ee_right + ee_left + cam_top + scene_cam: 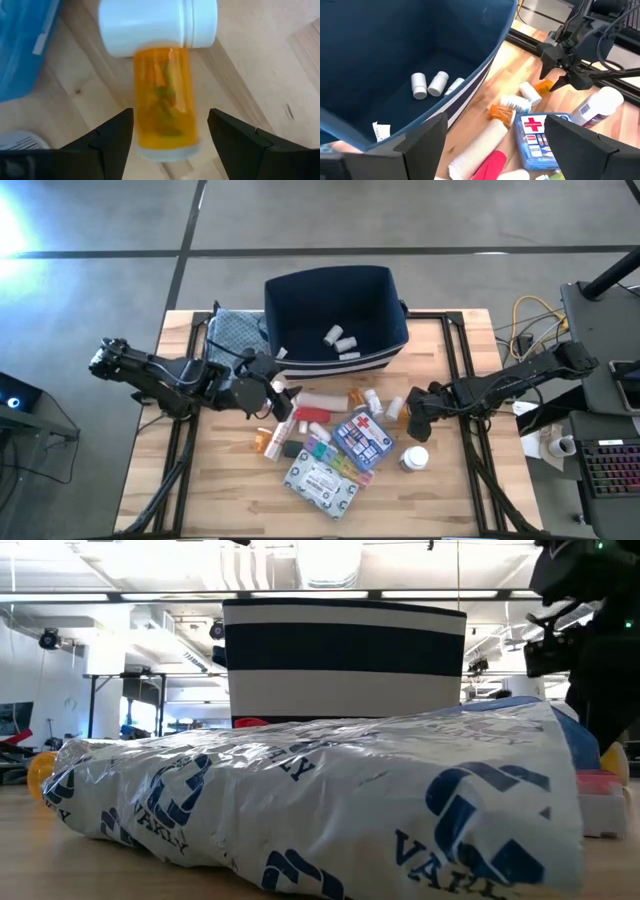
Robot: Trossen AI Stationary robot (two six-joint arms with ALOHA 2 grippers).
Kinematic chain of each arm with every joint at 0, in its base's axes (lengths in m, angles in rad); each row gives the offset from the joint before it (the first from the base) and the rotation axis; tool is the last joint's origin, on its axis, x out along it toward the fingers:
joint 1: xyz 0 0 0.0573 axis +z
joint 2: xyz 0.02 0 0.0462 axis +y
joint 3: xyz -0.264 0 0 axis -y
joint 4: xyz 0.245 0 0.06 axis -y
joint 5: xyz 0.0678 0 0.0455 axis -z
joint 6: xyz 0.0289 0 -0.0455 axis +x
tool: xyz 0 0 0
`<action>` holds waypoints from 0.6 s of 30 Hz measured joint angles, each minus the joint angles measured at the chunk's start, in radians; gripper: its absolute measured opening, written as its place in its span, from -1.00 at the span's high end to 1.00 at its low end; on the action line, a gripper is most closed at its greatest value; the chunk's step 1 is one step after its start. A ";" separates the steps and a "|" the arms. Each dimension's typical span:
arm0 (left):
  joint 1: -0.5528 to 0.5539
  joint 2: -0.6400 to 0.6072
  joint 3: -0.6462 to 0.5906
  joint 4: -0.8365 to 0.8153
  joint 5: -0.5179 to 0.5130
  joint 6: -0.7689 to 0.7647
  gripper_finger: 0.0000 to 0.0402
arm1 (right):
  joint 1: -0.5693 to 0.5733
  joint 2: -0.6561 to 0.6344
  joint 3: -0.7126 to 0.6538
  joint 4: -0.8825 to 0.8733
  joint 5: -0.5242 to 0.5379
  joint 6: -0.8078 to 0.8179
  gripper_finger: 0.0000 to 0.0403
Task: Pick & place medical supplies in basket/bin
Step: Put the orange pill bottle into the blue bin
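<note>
Squarely between right jaws: orange pill bottle [165,95]

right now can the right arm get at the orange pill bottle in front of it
Probably yes: the right gripper is open with its fingers either side of the orange pill bottle, nothing between them. A white bottle lies just beyond it.

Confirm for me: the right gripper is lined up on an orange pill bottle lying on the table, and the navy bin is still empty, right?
Not quite. The navy bin is not empty: the high view shows a few small white items on its floor, and the left wrist view shows them too. The rest holds: in the right wrist view the right gripper stands with its fingers on either side of the orange pill bottle lying on the table.
</note>
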 joint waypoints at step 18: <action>0.002 0.000 -0.028 0.000 0.001 0.008 -0.55 | 0.000 -0.003 -0.128 0.153 0.056 0.041 0.04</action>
